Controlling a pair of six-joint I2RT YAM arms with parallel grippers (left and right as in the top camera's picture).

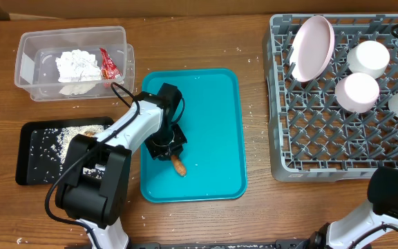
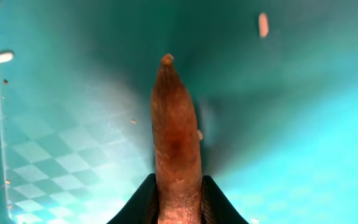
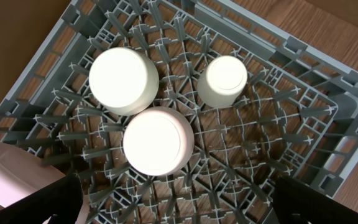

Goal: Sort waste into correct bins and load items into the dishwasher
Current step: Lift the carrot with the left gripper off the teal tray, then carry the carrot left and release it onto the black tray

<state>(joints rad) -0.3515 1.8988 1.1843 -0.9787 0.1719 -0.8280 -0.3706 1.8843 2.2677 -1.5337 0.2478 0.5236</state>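
We see the carrot piece (image 2: 176, 143) as a tapered stub, orange-brown with a darker blotch midway. Its narrow tip points to twelve o'clock in the left wrist view. It lies on the teal tray (image 1: 220, 124), toward seven o'clock from the tray's middle. The left gripper (image 1: 173, 155) is closed on its thick end, with a black finger (image 2: 143, 202) pressed against each side (a few pale crumbs dot the tray nearby). The right gripper (image 3: 179, 199) is spread wide above the grey dish rack (image 3: 278, 143), holding nothing. Below it two bowls (image 3: 123, 79) and a cup (image 3: 225, 81) sit upside down. At ten o'clock on the table, the clear tub (image 1: 26, 62) holds napkins (image 1: 77, 66) and a red wrapper (image 1: 108, 63).
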